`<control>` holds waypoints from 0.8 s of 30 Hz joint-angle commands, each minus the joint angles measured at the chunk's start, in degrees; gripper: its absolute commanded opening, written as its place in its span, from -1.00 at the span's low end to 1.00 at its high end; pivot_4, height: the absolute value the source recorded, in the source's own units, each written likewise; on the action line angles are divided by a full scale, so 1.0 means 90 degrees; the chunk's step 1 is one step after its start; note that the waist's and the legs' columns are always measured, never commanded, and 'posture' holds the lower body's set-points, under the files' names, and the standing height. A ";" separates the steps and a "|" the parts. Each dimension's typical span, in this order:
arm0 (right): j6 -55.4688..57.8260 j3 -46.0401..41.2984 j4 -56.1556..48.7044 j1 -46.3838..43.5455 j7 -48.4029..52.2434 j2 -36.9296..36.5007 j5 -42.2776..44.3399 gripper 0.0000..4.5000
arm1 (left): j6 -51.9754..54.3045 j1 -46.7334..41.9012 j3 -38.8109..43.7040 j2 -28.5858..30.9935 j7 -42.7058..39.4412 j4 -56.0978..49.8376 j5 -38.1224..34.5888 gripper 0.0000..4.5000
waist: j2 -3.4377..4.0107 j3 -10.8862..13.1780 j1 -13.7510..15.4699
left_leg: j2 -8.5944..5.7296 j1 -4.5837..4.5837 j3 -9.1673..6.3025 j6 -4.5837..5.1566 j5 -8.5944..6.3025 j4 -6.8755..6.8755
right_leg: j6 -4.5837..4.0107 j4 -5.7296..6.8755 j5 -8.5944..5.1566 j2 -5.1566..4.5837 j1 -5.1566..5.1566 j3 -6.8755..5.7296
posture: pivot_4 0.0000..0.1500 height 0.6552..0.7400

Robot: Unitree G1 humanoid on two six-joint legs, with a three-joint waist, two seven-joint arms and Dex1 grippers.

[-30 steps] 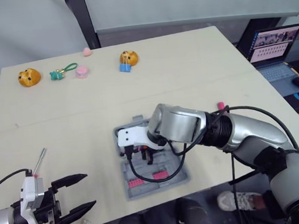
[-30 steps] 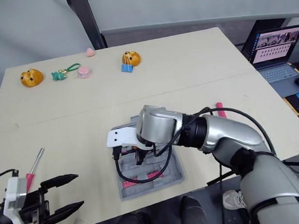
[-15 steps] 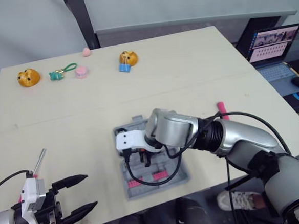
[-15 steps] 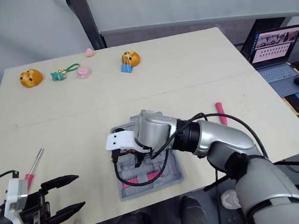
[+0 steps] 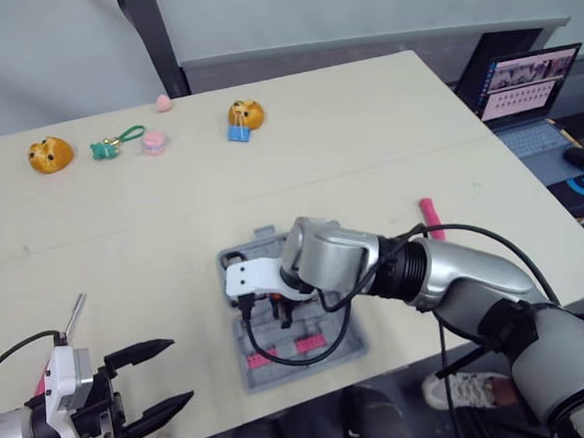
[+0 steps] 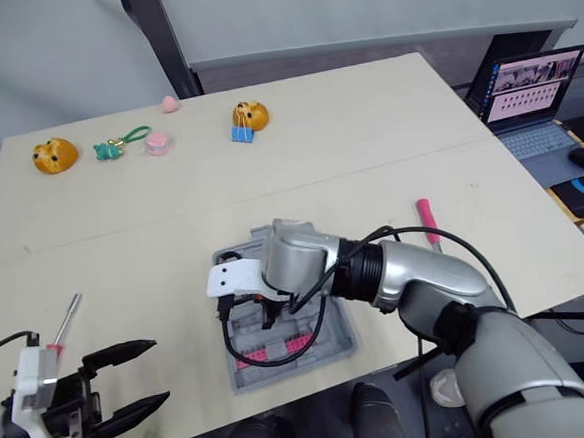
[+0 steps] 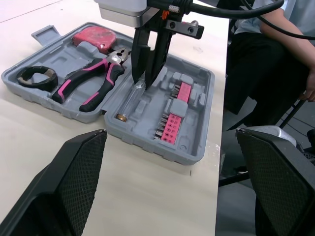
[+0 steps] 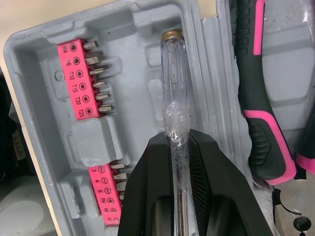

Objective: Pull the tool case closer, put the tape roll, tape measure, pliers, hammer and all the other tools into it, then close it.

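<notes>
The grey tool case (image 5: 333, 348) lies open near the table's front edge. Its far half holds a black tape roll (image 7: 37, 78), pink-handled pliers (image 7: 93, 81) and a pink tape measure (image 7: 96, 37). The near half holds pink bit strips (image 8: 81, 83). My right gripper (image 7: 146, 81) points down into the near half by the hinge, shut on a clear-handled screwdriver (image 8: 173, 88) that lies along a slot. My left gripper (image 5: 177, 369) stands open at the front left, empty, beside a pink-handled screwdriver (image 5: 75, 312) on the table. A pink tool (image 5: 429, 212) lies right of the case.
Small toys line the far side: an orange plush (image 5: 49, 154), a green keychain (image 5: 116, 143), a pink piece (image 5: 152, 143) and an orange figure with a blue clip (image 5: 242, 115). A laptop (image 5: 528, 82) sits off the table's right. A person (image 7: 266, 59) sits by the front edge.
My right gripper has sunk a little lower and further left into the case with the clear screwdriver. The left gripper has stayed open in place. The camera has shifted slightly.
</notes>
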 commanded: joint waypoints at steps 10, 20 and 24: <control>0.0065 -0.0467 -0.0152 -0.0460 0.0486 -0.0043 0.0003 0.48 | -0.0027 -0.0057 -0.0115 -0.0058 0.0052 -0.0062 0.0031 1.00 | 0.0001 0.0000 0.0000 | -0.0001 0.0000 0.0001 0.0000 0.0000 0.0001 | 0.0000 0.0001 0.0000 0.0000 -0.0002 0.0000 | 1.00 0.42; -0.0169 -0.1490 -0.0594 -0.0203 0.0463 -0.0486 0.0109 0.48 | -0.0005 -0.0169 -0.0152 -0.0082 0.0016 -0.0048 -0.0038 1.00 | -0.0003 -0.0001 0.0010 | -0.0002 -0.0001 0.0000 -0.0001 0.0000 0.0000 | -0.0001 0.0002 0.0000 -0.0005 -0.0003 -0.0003 | 1.00 0.42; -0.0702 -0.2281 -0.1269 0.0745 0.0285 -0.0795 0.0196 0.25 | 0.0044 -0.0154 -0.0090 -0.0073 0.0018 -0.0104 -0.0103 1.00 | -0.0007 -0.0004 0.0017 | -0.0003 -0.0001 0.0000 -0.0001 0.0000 -0.0002 | -0.0001 0.0003 0.0000 -0.0007 -0.0002 -0.0008 | 1.00 0.42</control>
